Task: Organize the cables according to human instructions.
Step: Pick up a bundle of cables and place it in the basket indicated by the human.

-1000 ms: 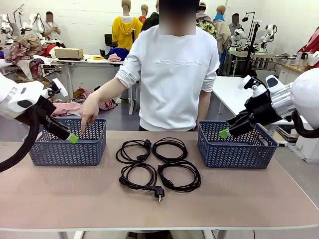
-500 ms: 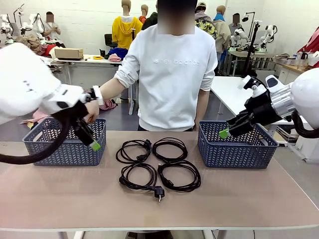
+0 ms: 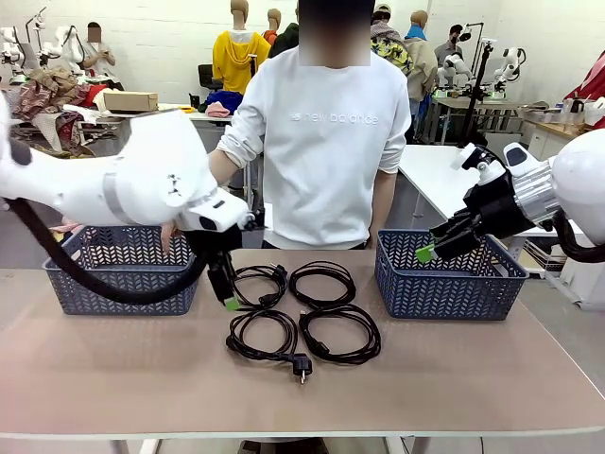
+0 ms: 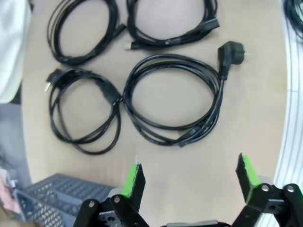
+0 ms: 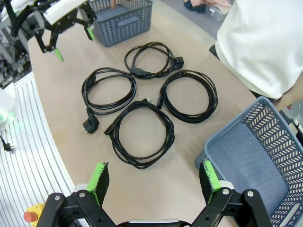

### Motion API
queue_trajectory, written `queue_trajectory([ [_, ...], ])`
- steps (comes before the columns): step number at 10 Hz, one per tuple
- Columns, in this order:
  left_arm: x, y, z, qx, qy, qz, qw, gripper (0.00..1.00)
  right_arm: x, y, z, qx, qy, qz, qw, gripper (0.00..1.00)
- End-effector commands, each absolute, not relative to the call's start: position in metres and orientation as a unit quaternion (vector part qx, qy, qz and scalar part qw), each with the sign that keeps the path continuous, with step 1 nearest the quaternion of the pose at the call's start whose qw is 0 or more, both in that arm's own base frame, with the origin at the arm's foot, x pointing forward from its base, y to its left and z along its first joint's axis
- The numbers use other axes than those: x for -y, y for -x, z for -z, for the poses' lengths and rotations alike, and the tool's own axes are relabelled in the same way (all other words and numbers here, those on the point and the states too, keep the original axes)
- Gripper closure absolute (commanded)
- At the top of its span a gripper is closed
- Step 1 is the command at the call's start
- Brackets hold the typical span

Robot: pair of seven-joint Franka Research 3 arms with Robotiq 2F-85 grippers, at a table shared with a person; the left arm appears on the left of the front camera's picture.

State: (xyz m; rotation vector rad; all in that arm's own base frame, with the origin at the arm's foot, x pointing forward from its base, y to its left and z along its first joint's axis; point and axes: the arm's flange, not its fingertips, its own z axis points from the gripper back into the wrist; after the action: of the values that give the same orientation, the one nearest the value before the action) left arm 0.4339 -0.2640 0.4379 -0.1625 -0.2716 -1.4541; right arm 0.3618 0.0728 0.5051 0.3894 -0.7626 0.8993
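Jaws: L gripper (image 4: 189, 175) wide, empty; R gripper (image 3: 425, 253) wide, empty.
Tip: prob. best to straddle plugged coil's (image 4: 218, 101) bundled strands, drop vert.

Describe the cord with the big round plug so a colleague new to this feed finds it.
On the tan table, four thin black coiled cords lie in a square between two blue-grey plastic baskets. Take the near row's coil on the robot's left. It alone has a round black plug pointing out toward the near table edge.
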Motion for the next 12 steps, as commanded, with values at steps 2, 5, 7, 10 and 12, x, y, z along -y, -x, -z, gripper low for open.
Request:
queue_trajectory([
  [2, 0.289, -0.428, -0.42, 0.113, 0.048, 0.692, 0.711, 0.0, -0.073, -0.363, -0.504, 0.36, -0.19, -0.421, 0.811, 0.0],
  [5, 0.304, -0.412, -0.402, 0.109, 0.045, 0.704, 0.7, 0.0, -0.073, -0.363, -0.504, 0.36, -0.19, -0.421, 0.811, 0.0],
  [7, 0.301, -0.405, -0.401, 0.103, 0.05, 0.705, 0.7, 0.0, -0.073, -0.363, -0.504, 0.36, -0.19, -0.421, 0.811, 0.0],
  [10, 0.312, -0.412, -0.402, 0.106, 0.058, 0.706, 0.697, 0.0, -0.073, -0.363, -0.504, 0.36, -0.19, -0.421, 0.811, 0.0],
  [12, 0.312, -0.412, -0.402, 0.106, 0.058, 0.706, 0.697, 0.0, -0.073, -0.363, -0.504, 0.36, -0.19, -0.421, 0.811, 0.0],
])
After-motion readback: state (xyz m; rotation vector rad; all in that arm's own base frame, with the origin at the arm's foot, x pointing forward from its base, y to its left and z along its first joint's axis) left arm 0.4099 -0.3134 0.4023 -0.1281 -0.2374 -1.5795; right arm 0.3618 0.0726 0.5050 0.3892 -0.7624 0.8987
